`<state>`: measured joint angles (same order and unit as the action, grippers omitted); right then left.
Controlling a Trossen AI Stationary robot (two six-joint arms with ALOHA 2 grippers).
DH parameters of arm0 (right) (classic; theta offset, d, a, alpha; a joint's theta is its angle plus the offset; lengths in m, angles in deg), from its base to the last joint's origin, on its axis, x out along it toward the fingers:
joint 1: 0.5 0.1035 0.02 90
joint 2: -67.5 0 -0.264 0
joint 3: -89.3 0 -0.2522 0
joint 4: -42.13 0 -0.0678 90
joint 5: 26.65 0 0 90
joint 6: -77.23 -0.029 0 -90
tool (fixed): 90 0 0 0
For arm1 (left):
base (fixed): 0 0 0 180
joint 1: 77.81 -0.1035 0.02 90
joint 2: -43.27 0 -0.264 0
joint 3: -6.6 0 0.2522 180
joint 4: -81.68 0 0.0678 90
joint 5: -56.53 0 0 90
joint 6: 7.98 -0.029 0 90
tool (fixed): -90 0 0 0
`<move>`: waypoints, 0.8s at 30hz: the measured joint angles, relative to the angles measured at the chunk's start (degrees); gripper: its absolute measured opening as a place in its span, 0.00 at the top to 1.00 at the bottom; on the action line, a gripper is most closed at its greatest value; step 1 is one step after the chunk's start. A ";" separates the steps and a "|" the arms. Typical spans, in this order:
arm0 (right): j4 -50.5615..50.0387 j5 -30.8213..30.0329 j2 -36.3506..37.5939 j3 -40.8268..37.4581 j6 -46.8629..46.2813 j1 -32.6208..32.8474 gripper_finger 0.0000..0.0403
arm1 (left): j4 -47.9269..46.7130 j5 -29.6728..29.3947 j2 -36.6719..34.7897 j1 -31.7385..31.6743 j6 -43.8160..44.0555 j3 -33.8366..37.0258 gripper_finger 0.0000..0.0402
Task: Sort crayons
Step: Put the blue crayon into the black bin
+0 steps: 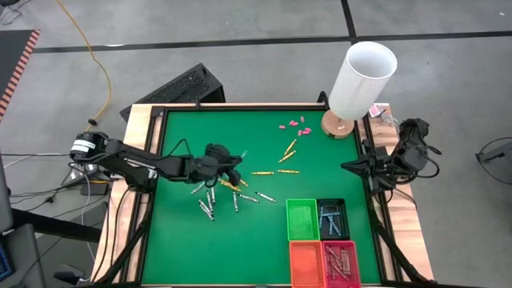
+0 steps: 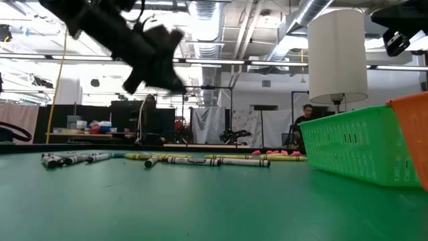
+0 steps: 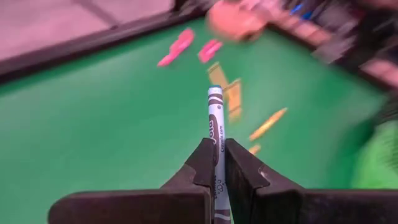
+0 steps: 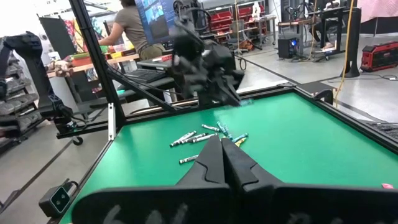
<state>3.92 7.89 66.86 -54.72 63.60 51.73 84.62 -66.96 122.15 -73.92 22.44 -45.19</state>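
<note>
My left gripper [image 1: 237, 162] hangs above the green mat [image 1: 192, 248], left of its middle, shut on a light blue crayon [image 3: 214, 118]. Just below it, more crayons lie flat on the mat: a grey and blue cluster [image 1: 210, 200] and yellow ones [image 1: 288, 150] farther right. Small pink pieces [image 1: 292, 124] lie near the far edge. My right gripper [image 1: 350, 166] waits shut at the table's right edge with nothing in it. My left gripper pinches the light blue crayon between its two fingers, on the wrapped shaft [image 3: 216, 140]. The crayon lies along the fingers, and its free end [image 3: 214, 92] sticks out well beyond the fingertips. It is lifted clear of the mat and slants slightly down.
Four small bins stand at the near right: green [image 1: 302, 218], black holding blue crayons [image 1: 332, 216], orange [image 1: 306, 262] and red holding crayons [image 1: 340, 260]. A white lamp [image 1: 362, 80] on a wooden base stands at the far right corner. A raised black frame edges the mat.
</note>
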 joint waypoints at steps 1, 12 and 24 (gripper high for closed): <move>0.00 0.00 0.02 0.00 0.00 0.02 1.00 | 2.18 -0.10 0.33 0.77 -1.01 -0.75 0.99; -0.17 -0.05 -0.09 0.00 -0.07 0.02 1.00 | 13.40 0.53 12.69 7.27 -14.69 -15.34 0.99; -0.91 -0.17 -0.05 0.02 -1.51 -0.26 1.00 | 15.28 15.35 38.56 6.98 -24.74 -44.94 0.99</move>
<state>3.00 7.72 66.81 -54.70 62.09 51.47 99.89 -51.61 160.71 -66.94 -2.31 -90.14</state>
